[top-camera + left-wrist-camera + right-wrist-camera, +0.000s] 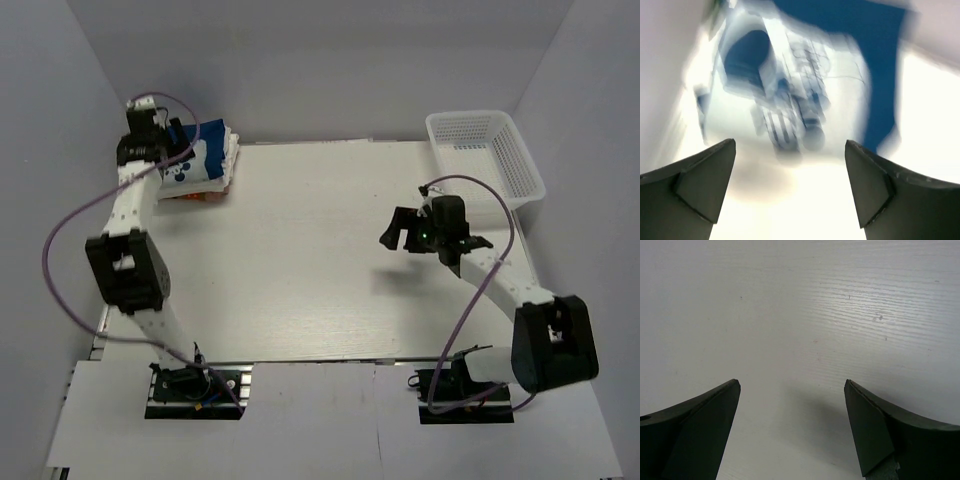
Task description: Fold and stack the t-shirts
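Observation:
A folded stack of t-shirts [200, 165] lies at the table's far left corner, its top one white with a blue printed graphic. My left gripper [160, 130] hovers at the stack's far left edge. The left wrist view is blurred by motion: the white printed t-shirt [790, 85] fills it, with dark blue cloth [880, 60] at the upper right. My left gripper [790, 145] is open with nothing between its fingers. My right gripper [430, 236] hangs over the right half of the table. In its wrist view my right gripper [792, 382] is open above bare tabletop.
A white plastic mesh basket [487, 155] stands at the far right corner, partly over the table's edge. White walls close in the table on the left, back and right. Purple cables loop off both arms.

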